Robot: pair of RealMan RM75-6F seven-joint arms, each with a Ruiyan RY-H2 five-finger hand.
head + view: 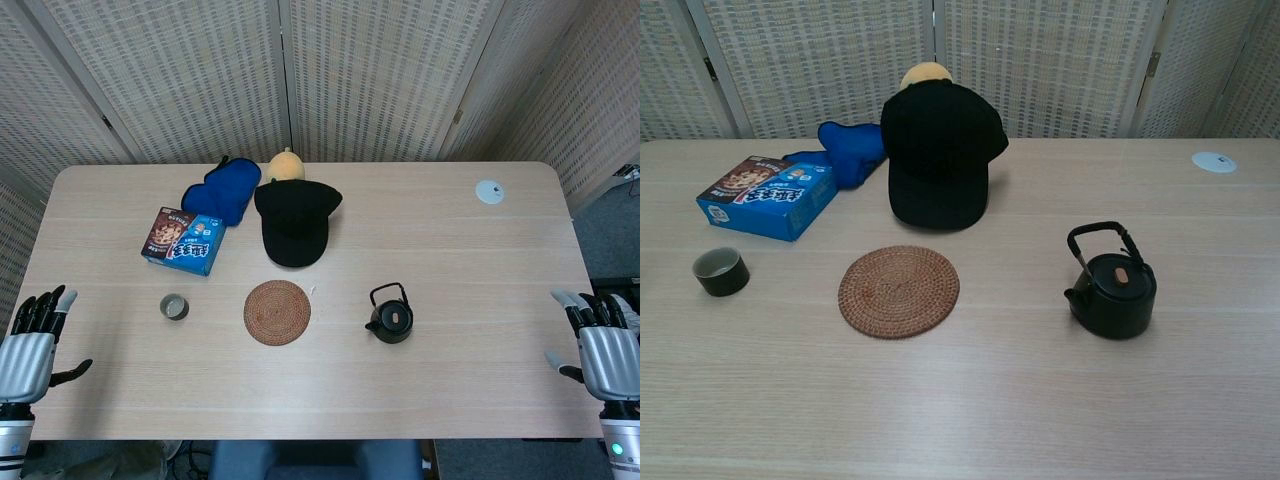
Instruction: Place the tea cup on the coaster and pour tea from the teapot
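Note:
A small dark tea cup [174,307] [721,271] stands upright on the table, left of a round woven coaster [277,312] [899,291]. A black teapot [390,316] [1112,288] with an upright handle sits to the right of the coaster. My left hand [33,343] hangs at the table's left front edge, fingers spread and holding nothing, well left of the cup. At the right front edge my right hand [600,343] is likewise spread and empty, far right of the teapot. Neither hand shows in the chest view.
A black cap [295,220] [938,164] lies behind the coaster, with a yellow object [285,165] behind it. A blue cloth item [222,190] and a blue snack box [183,241] [768,195] sit at back left. A small white disc [489,191] [1214,161] lies at back right.

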